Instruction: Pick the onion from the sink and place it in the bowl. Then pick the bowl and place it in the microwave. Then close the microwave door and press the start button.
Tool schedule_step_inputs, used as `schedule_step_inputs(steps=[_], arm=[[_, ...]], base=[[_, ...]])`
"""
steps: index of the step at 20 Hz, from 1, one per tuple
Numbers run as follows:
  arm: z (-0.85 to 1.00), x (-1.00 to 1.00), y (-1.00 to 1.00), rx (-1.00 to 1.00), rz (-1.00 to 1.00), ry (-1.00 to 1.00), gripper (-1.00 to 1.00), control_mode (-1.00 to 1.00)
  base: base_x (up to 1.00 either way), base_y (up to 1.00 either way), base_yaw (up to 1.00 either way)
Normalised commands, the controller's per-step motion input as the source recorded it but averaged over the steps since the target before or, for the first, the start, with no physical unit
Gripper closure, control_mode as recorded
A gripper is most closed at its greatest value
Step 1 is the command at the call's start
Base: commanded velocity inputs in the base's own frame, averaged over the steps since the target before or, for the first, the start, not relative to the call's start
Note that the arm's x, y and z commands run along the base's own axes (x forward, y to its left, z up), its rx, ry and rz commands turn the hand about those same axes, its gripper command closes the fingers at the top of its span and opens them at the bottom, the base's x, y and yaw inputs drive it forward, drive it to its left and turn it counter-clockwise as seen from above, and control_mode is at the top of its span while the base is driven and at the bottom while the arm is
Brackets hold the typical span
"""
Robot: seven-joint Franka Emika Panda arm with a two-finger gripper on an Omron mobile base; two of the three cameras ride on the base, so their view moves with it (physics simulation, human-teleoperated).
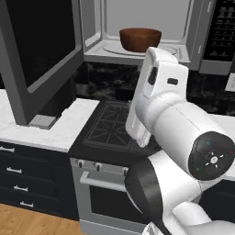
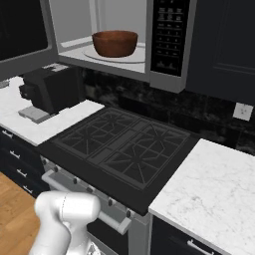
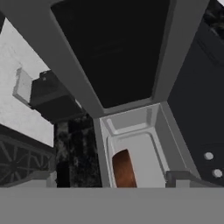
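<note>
The bowl [image 1: 140, 39] sits on the round glass turntable [image 2: 115, 54] inside the microwave [image 2: 119, 35], whose door [image 1: 39, 50] stands swung open to the left. In the hand view the bowl [image 3: 122, 169] shows low in the cavity, just ahead of the gripper, between its fingertips [image 3: 177, 179] and apart from them. How wide the jaws stand cannot be told. A black coffee machine [image 2: 52, 90] stands on the counter [image 2: 20, 117] beside the stove [image 2: 124, 149].
</note>
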Motion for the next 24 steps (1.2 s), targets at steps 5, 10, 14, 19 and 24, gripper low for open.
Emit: schedule_step_inputs(steps=[5,10,14,19,24], arm=[[-0.16,-0.64,0.82,0.00,-0.04,-0.20,-1.00,-1.00],[-0.39,0.08,0.97,0.00,-0.12,-0.11,-1.00,-1.00],[-0.46,0.46,1.00,0.00,-0.14,-0.08,-1.00,-1.00],[-0.36,0.25,1.00,0.00,-0.11,-0.09,-1.00,-1.00],[-0.18,0.25,0.90,0.03,-0.04,0.00,-1.00,-1.00]], base=[[0.00,0.00,0.00],[0.00,0.00,0.00],[0.00,0.00,0.00],[0.00,0.00,0.00],[0.00,0.00,0.00]])
